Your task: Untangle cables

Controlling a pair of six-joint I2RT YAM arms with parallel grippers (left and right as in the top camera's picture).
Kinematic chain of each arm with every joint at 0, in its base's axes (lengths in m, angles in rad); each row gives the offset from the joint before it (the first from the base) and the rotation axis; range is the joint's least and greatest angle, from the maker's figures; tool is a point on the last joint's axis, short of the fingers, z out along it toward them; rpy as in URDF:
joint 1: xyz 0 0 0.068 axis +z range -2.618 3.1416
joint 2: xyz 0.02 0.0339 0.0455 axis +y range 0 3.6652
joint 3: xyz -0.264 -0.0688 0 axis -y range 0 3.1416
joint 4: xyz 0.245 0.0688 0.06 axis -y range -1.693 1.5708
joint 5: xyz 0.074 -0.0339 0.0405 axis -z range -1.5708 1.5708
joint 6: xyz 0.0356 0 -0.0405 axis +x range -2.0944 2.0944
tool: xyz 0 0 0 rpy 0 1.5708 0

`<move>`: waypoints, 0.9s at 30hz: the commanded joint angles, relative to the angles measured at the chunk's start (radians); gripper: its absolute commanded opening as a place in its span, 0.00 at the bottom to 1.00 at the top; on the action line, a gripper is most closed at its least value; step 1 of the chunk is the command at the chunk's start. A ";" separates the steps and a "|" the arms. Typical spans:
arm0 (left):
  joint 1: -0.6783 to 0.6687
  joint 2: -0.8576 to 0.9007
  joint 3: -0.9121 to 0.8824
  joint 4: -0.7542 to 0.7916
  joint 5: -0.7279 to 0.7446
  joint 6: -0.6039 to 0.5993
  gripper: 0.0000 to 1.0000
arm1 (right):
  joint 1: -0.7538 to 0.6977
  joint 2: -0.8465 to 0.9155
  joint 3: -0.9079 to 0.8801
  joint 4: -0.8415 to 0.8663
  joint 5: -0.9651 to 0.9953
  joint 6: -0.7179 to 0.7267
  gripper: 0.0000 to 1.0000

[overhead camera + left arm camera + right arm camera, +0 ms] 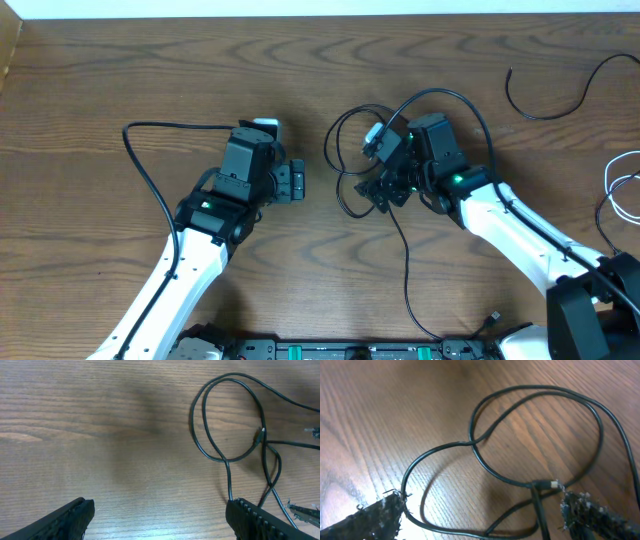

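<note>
The left gripper (291, 183) stands released, jaws wide with nothing between them. It sits to the left of the black cable (330, 150), whose tangle of loops begins just past a strip of bare wood. In the left wrist view the loops lie off beyond the claw's right-hand finger.

The right gripper (385, 188) is much the nearer. It hangs directly over the loops, jaws spread and gripping nothing, with strands crossing the gap between them in the right wrist view. There the cable doubles over itself. The small plug end (551, 483) lies just beside the right-hand finger, pointing roughly along the line on which the jaws close.

The white cable (604, 190) lies well to the right of the loops, apart from them.

The right arm looks best placed to take a strand. The wooden tabletop (120, 80) is flat, with open room left of the loops for drawing a strand out.
</note>
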 commanded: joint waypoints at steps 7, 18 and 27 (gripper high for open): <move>0.055 -0.001 0.011 -0.003 0.009 -0.006 0.89 | 0.065 0.113 0.002 0.057 -0.141 -0.045 0.99; 0.089 -0.001 0.011 -0.003 0.009 -0.005 0.89 | 0.194 0.214 0.002 0.195 0.059 -0.045 0.99; 0.089 -0.001 0.011 -0.018 0.009 -0.005 0.89 | 0.152 0.311 0.002 0.318 0.133 0.044 0.99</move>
